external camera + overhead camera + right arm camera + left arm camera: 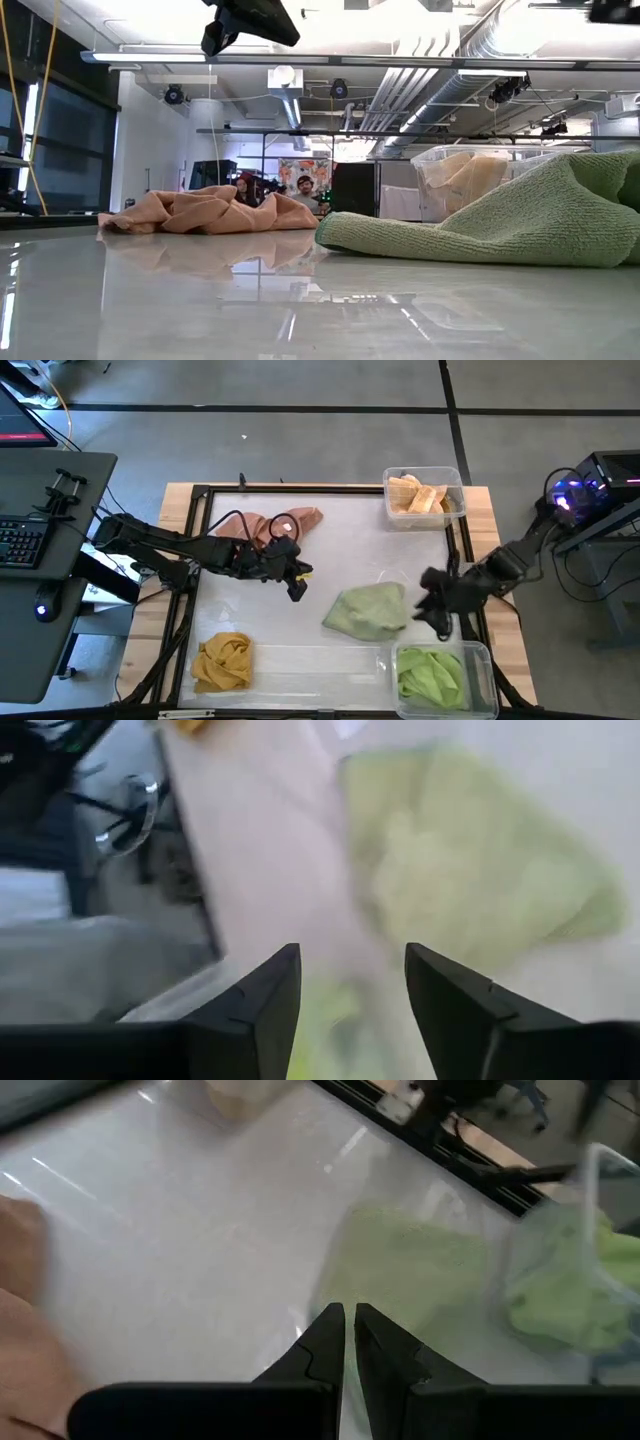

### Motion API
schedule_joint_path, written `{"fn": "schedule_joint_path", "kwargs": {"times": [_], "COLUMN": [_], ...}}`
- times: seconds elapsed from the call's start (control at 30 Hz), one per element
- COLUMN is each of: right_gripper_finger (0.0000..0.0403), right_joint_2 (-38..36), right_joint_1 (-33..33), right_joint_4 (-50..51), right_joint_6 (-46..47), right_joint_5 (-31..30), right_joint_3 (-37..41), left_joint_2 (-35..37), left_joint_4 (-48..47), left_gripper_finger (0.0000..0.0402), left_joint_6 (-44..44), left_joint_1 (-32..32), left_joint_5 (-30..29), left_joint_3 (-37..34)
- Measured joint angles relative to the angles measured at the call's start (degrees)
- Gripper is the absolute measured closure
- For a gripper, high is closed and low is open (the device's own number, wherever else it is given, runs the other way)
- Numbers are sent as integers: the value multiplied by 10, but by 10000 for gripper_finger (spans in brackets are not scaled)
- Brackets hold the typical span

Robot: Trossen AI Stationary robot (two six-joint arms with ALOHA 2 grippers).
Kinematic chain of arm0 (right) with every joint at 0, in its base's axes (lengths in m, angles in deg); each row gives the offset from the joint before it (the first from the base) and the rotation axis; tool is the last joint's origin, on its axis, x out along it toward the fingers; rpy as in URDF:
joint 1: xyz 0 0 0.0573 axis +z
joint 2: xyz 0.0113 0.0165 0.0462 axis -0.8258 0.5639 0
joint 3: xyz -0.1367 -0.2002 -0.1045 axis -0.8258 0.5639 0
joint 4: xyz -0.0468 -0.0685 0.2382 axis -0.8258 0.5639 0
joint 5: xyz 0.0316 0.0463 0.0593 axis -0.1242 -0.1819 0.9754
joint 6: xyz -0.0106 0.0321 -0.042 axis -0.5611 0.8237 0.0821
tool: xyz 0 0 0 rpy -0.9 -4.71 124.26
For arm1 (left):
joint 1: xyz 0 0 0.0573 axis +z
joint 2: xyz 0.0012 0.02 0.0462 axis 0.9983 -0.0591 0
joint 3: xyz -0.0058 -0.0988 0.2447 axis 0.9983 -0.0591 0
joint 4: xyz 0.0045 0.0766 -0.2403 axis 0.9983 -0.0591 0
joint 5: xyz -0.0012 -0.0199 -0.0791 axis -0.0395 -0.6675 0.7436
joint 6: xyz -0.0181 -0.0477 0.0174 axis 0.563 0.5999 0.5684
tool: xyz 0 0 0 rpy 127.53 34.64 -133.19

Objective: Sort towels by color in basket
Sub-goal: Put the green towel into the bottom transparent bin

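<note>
A light green towel (pixel 368 610) (pixel 500 225) (pixel 420 1260) (pixel 470 850) lies crumpled on the table right of centre. A salmon pink towel (pixel 270 525) (pixel 210 212) lies bunched toward the far side. A mustard yellow towel (pixel 222 660) sits at the near left corner. My left gripper (pixel 298 585) (pixel 348 1330) hangs shut and empty above the table's middle, between the pink and green towels. My right gripper (pixel 435 605) (pixel 350 985) is open, raised just right of the green towel, by the near right bin.
A clear bin (pixel 425 495) (pixel 465 175) at the far right corner holds peach orange towels. Another clear bin (pixel 440 678) (pixel 570 1280) at the near right corner holds light green towels. A black frame (pixel 195 560) borders the white work surface. People sit in the room beyond.
</note>
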Motion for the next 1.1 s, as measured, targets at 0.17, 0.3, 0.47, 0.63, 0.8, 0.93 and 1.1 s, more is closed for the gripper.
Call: {"fn": "schedule_joint_path", "kwargs": {"times": [0.17, 0.3, 0.47, 0.63, 0.8, 0.93, 1.1], "right_gripper_finger": [196, 153, 131, 135, 146, 178, 265], "right_joint_2": [56, 133, 235, 315, 389, 431, 469], "right_joint_1": [-118, -209, -272, -272, -272, -272, -273], "right_joint_4": [-1, -12, 21, 25, 8, -33, -61], "right_joint_6": [-69, -97, -36, -25, -39, -57, -29], "right_joint_5": [95, 160, 222, 260, 312, 322, 305], "right_joint_3": [0, 0, 0, 0, 0, 0, 0], "left_joint_2": [0, 0, 0, 0, 0, 2, 11], "left_joint_4": [-47, -127, -183, -214, -297, -372, -413], "left_gripper_finger": [385, 385, 385, 385, 385, 385, 385], "left_joint_6": [-32, -37, -37, -37, -25, -27, -66], "left_joint_1": [-3, 2, 15, 21, 15, 6, -3], "left_joint_5": [43, 45, 54, 115, 144, 144, 106], "left_joint_3": [0, 0, 0, 0, 0, 0, 0]}}
